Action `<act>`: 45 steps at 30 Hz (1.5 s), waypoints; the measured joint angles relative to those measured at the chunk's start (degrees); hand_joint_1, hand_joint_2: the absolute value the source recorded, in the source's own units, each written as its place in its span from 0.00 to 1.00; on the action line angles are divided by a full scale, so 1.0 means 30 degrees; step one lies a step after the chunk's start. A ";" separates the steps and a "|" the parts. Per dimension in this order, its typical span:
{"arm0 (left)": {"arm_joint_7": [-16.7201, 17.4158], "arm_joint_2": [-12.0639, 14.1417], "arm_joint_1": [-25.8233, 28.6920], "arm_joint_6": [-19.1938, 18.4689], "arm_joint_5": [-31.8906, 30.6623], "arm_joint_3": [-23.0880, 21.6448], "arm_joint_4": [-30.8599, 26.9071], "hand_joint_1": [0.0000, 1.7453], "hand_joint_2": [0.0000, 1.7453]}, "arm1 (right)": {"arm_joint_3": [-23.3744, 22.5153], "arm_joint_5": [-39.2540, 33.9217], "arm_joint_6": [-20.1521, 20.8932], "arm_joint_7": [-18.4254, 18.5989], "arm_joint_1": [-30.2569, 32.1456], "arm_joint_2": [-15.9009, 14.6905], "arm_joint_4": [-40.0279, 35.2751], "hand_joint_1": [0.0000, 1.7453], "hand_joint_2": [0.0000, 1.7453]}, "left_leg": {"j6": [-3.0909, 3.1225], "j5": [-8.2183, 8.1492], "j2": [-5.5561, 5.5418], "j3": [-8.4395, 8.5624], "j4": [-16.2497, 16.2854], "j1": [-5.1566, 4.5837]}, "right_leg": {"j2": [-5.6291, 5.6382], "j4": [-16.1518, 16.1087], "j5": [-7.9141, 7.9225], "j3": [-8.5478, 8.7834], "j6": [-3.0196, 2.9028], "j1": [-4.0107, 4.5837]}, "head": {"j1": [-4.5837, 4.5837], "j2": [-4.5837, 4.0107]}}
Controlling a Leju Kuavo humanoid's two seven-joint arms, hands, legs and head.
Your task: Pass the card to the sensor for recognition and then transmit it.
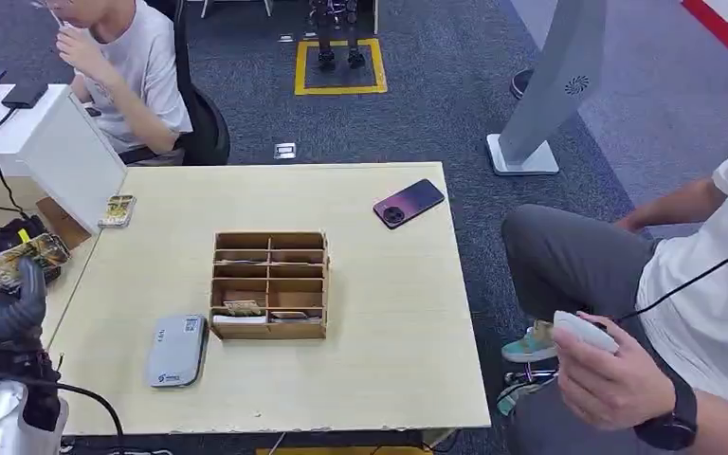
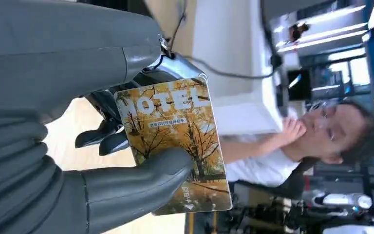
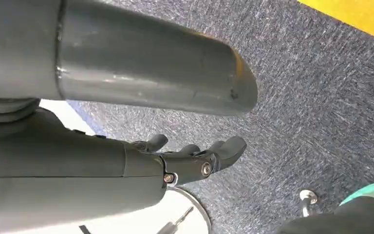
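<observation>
The left hand [image 1: 5, 308] is seen raised beside the table's [image 1: 389, 284] left edge, with the card [image 2: 175, 146] pinched between thumb and fingers by 1 end only, so it is judged that the card could slip before the grey sensor [image 1: 176, 350] is reached, while the right hand [image 3: 195, 158] hangs with nothing held, fingers loosely curled.
</observation>
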 joint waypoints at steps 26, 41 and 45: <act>-0.1674 0.2790 -0.3083 0.8341 -1.9406 -0.3665 0.2959 1.00 1.00 | 0.1515 0.0000 0.0772 -0.0444 -0.0301 -0.0277 0.0000 0.00 0.00 | 0.0001 0.0000 0.0010 -0.0003 0.0007 -0.0013 | 0.0010 -0.0006 0.0005 -0.0016 -0.0002 -0.0006 | 0.0000 0.0000; -0.1113 0.2768 -0.3995 0.7357 -1.8292 -0.4189 0.4306 0.00 1.00 | 0.1792 -0.0007 0.0685 -0.0416 -0.0337 -0.0364 0.0000 0.00 0.00 | 0.0001 0.0000 0.0016 -0.0002 0.0008 -0.0012 | 0.0021 -0.0004 0.0008 -0.0022 -0.0001 -0.0005 | -0.0001 0.0000; -0.1048 0.2746 -0.4004 0.7306 -1.8014 -0.4189 0.4430 0.00 1.00 | 0.1800 -0.0007 0.0685 -0.0371 -0.0338 -0.0379 0.0000 0.00 0.00 | 0.0001 0.0000 0.0016 -0.0003 0.0008 -0.0013 | 0.0021 -0.0004 0.0008 -0.0021 -0.0001 -0.0006 | -0.0007 0.0000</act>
